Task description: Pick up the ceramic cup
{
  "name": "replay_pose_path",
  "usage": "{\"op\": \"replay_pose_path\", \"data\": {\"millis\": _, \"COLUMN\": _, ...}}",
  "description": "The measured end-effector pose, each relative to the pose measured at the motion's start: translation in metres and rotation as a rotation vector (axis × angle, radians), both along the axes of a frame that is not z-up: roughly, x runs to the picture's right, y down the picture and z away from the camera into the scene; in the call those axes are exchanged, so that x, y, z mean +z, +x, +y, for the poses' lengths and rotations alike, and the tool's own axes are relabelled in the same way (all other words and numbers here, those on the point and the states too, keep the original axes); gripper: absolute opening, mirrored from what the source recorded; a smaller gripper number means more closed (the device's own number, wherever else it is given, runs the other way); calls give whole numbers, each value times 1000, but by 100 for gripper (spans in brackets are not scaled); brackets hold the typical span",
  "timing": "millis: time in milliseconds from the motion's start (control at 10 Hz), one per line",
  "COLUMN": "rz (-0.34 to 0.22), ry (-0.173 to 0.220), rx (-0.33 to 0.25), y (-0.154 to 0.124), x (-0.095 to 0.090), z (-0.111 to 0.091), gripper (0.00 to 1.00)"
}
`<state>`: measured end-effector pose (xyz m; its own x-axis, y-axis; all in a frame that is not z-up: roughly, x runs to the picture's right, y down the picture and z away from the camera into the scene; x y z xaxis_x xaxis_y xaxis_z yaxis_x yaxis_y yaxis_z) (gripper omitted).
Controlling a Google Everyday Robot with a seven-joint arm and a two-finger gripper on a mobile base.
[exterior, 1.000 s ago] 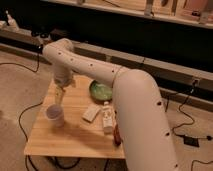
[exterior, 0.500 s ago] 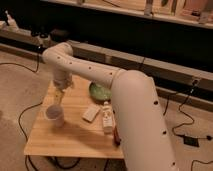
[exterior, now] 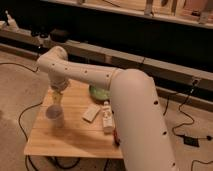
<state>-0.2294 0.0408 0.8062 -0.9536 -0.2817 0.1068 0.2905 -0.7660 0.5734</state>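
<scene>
Camera view, single entry.

- Table (exterior: 75, 142): light wooden top with cables trailing on the floor around it.
- Arm (exterior: 135, 100): thick and white. It sweeps in from the lower right, bends above the table's far left corner and drops down. It covers part of the table's right side.
- Gripper (exterior: 56, 102): hangs at the end of the arm, directly over the ceramic cup. It is spread; whether it touches the cup cannot be told.
- Green bowl (exterior: 98, 93): at the table's far edge, to the right of the cup and well apart from it. The arm partly hides it.
- Flat white object (exterior: 90, 113): lies between the cup and the bottle, nearer the bottle.
- Bottle (exterior: 107, 120): whitish with a white cap. It stands just beside the arm's near side.
- Ceramic cup (exterior: 55, 115): on the left part of the table, under the gripper, with open tabletop around it.
  - Orientation: upright, mouth upward, long axis vertical.
  - Appearance: small, round, pale whitish with a lavender-grey tint, narrowing slightly toward the base. No handle is visible.
</scene>
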Motion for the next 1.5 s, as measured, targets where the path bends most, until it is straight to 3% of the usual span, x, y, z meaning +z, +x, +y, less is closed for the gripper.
{"op": "replay_pose_path", "data": {"millis": 200, "rz": -27, "ry": 32, "rx": -26, "y": -10, "x": 7, "z": 14, "gripper": 80}}
{"op": "replay_pose_path", "data": {"millis": 500, "rz": -60, "ry": 30, "rx": -17, "y": -21, "x": 14, "z": 30, "gripper": 80}}
{"op": "replay_pose_path", "data": {"millis": 600, "rz": -61, "ry": 21, "rx": -18, "y": -21, "x": 16, "z": 35, "gripper": 80}}
{"op": "replay_pose_path", "data": {"millis": 800, "rz": -12, "ry": -42, "rx": -54, "y": -14, "x": 26, "z": 58, "gripper": 76}}
{"op": "replay_pose_path", "data": {"millis": 1000, "rz": 20, "ry": -97, "rx": -86, "y": -15, "x": 34, "z": 79, "gripper": 57}}
{"op": "replay_pose_path", "data": {"millis": 1100, "rz": 8, "ry": -135, "rx": -92, "y": -22, "x": 38, "z": 89, "gripper": 45}}
{"op": "replay_pose_path", "data": {"millis": 1300, "rz": -32, "ry": -175, "rx": -86, "y": -33, "x": 38, "z": 94, "gripper": 27}}
{"op": "replay_pose_path", "data": {"millis": 1500, "rz": -65, "ry": -185, "rx": -79, "y": -43, "x": 29, "z": 86, "gripper": 8}}
